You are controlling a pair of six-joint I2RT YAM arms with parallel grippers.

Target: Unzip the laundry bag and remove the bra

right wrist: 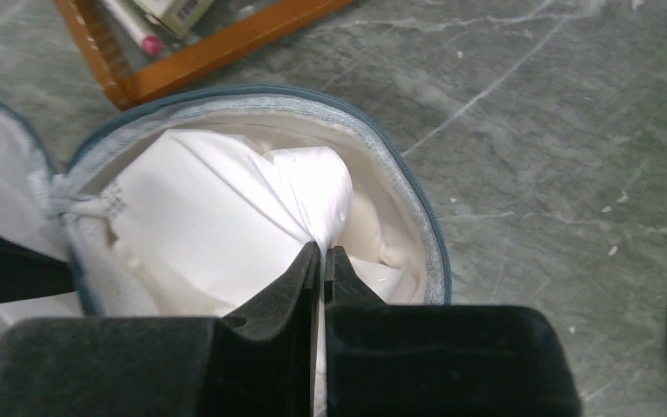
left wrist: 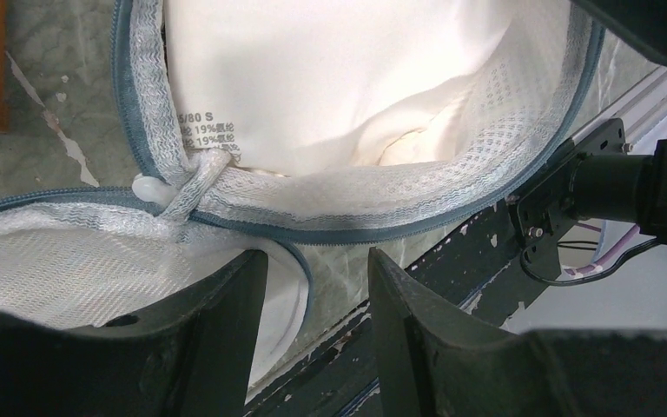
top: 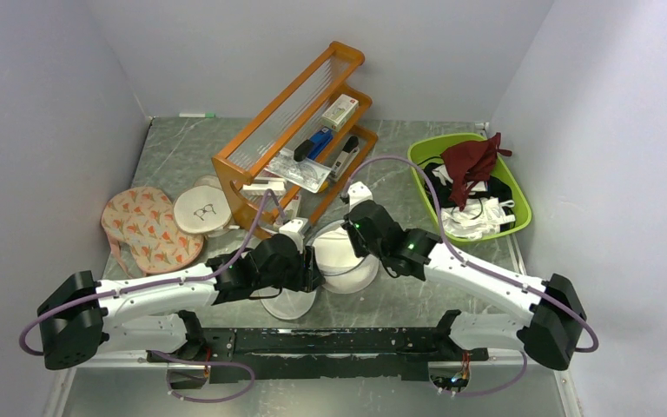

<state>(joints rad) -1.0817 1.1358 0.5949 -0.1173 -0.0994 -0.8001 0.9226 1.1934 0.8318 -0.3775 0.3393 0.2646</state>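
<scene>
The laundry bag (top: 345, 252) lies unzipped on the table between my arms, its two white mesh halves spread apart; the dark zipper rim shows in the left wrist view (left wrist: 356, 233) and the right wrist view (right wrist: 417, 200). A white soft garment (right wrist: 226, 217) with a size label fills the far half (left wrist: 313, 78). No red bra shows. My right gripper (right wrist: 323, 250) is shut on a fold of this white garment, inside the bag (top: 352, 234). My left gripper (left wrist: 317, 261) is open, its jaws low over the near half's rim (top: 308, 280).
An orange rack (top: 295, 130) with small items stands just behind the bag. A green basket (top: 521, 208) at right holds a maroon cloth (top: 473, 161) and white and black clothes. A flat round case with a glasses drawing (top: 201, 211) and a floral pad (top: 148, 228) lie at left.
</scene>
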